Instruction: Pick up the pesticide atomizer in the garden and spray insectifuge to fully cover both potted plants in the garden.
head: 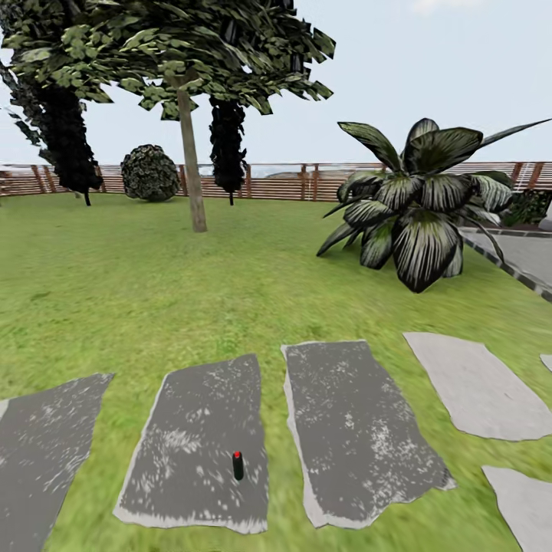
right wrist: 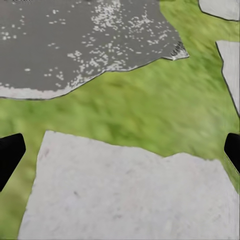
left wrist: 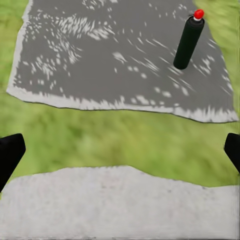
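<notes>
The pesticide atomizer, a slim dark can with a red cap, stands upright on a dark grey stepping stone in the garden lawn, low in the head view. In the left wrist view the atomizer is ahead of my open left gripper and off to one side, with a strip of grass between. My right gripper is open over a pale stone, holding nothing. One potted plant, a rosette of pointed green leaves with pale streaks, sits on the grass at the right, its pot hidden.
Several grey stepping stones cross the lawn. A thin tree trunk and a round dark bush stand before the brown slatted fence. A paved area with a dark curb lies at the far right.
</notes>
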Robot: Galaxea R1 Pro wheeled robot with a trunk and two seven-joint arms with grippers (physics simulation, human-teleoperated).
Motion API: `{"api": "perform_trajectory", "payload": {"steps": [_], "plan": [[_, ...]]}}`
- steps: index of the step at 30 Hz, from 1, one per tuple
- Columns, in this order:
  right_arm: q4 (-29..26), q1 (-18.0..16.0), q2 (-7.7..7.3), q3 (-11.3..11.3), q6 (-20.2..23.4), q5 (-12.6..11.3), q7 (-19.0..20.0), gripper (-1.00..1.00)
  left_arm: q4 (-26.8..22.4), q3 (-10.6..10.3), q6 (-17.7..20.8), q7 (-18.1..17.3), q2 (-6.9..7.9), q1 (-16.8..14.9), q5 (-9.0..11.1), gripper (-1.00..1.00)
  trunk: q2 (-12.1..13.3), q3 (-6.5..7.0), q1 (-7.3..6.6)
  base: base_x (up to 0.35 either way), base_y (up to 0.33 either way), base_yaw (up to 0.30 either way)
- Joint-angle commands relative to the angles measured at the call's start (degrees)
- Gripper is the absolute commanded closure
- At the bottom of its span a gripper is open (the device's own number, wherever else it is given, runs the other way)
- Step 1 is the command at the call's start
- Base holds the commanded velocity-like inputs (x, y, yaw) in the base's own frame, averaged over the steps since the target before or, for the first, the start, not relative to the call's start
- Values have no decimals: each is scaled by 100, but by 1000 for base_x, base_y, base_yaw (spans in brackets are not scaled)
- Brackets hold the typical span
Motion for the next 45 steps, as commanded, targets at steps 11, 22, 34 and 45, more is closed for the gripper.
{"api": "perform_trajectory", "payload": {"steps": [11,22,34,45], "plan": [[4,-2,0,2,-17,3,-13,-100,6,20,-20,-6,-1,-5,1,-100,-2,-5,-1,75,-277,280],[4,-2,0,2,-15,3,-13,-100,6,18,-27,-6,-2,-5,1,-100,-2,-5,-1,159,-277,280],[1,-2,0,2,-15,3,-13,-100,6,14,-37,-6,-10,-3,1,-100,-2,-5,-1,39,-49,280],[-27,-2,128,2,-9,3,-33,-100,6,20,-29,-6,-3,-5,1,-100,-2,-33,-1,0,0,245]]}}
